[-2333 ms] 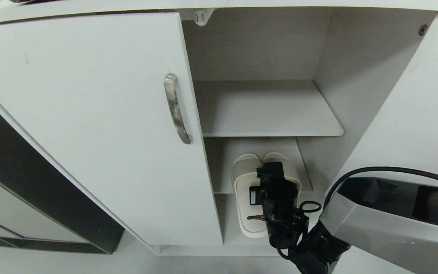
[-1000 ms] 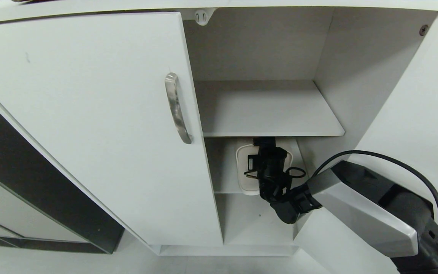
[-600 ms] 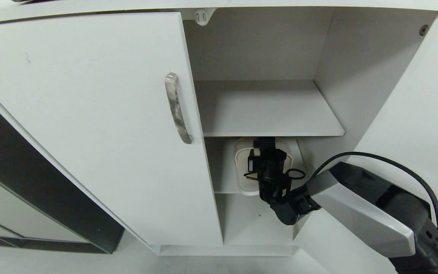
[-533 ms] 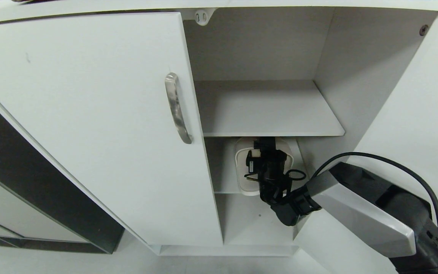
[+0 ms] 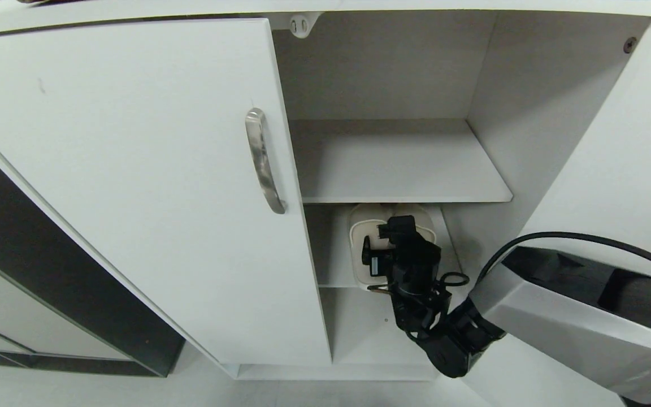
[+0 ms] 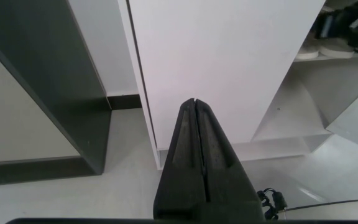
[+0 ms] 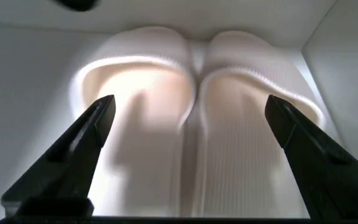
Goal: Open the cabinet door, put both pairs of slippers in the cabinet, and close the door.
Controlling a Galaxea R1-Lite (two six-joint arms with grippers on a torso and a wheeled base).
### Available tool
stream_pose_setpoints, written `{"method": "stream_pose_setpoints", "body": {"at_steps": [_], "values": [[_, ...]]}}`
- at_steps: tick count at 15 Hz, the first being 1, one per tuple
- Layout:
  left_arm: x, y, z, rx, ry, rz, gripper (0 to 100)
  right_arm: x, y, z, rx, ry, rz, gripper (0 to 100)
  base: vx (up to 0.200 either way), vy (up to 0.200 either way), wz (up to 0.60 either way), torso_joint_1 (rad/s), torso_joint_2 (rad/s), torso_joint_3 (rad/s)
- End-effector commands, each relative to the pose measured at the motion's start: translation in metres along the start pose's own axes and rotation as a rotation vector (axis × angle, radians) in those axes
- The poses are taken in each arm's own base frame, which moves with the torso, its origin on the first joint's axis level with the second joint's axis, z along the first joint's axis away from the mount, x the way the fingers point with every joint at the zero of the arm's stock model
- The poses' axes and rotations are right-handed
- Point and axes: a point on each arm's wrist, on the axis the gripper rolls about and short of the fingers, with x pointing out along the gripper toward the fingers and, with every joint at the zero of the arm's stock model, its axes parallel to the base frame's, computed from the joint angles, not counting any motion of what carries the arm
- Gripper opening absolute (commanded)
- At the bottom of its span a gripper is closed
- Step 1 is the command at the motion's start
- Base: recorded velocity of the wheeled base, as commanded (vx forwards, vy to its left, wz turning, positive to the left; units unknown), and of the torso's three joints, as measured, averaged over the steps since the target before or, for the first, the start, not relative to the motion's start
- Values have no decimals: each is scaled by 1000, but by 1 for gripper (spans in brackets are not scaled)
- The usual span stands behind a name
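Our right hand point(image 7: 189, 106) is spread wide and holds nothing. The pair of slippers point(image 7: 253, 124) lies just ahead of its fingertips, soles down and side by side, toes toward the back wall of the middle shelf point(image 5: 331, 254). We judge this pair is set down and free, the fingers parted but still inside both outer edges. Close above the hand is the upper shelf point(image 5: 399, 164), and below it is the bottom shelf point(image 5: 365, 339), so there is little room to lift. The shut door point(image 5: 133, 169) and its handle point(image 5: 263, 161) stand to the hand's left, and the open door point(image 5: 613, 169) to its right. Our left hand point(image 6: 194, 109), fingers pressed together and empty, hangs outside in front of the shut door.
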Motion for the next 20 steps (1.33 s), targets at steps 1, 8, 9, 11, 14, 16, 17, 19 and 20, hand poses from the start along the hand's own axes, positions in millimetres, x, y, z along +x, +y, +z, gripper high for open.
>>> {"method": "stream_pose_setpoints", "body": {"at_steps": [1, 8, 9, 11, 14, 16, 17, 19, 20], "values": [[0, 0, 0, -1, 1, 0, 0, -52, -2, 24, -4, -27, 76, 100, 0, 0, 0, 0, 0, 0], [0, 0, 0, 1, 1, 0, 0, -62, -10, 13, -41, 5, 93, 100, -143, 0, 0, 0, 0, 4], [0, 0, 0, -1, 1, 0, 0, -62, -10, 13, -41, 6, 91, 100, -200, 0, 0, 2, 2, -2], [0, 0, 0, 5, 1, 0, 0, -66, -9, 13, -40, 2, 100, 100, -200, 0, 0, 5, 5, 5], [0, 0, 0, 1, 1, 0, 0, -76, -8, 13, -53, -13, 117, 100, 0, 0, 0, 0, 0, 0], [0, 0, 0, 4, 1, 0, 0, -77, -9, 12, -62, -15, 118, 100, 0, 0, 0, 0, 0, 0], [0, 0, 0, 4, 1, 0, 0, -77, -8, 12, -62, -15, 121, 100, 0, 0, 0, 0, 0, 0], [0, 0, 0, 4, 1, 0, 0, -79, -6, 13, -60, -18, 127, 100, 0, 0, 0, 0, 0, 0], [0, 0, 0, 2, 1, 0, 0, -80, -6, 11, -62, -14, 131, 100, 0, 0, 0, -12, 2, 115]]}}
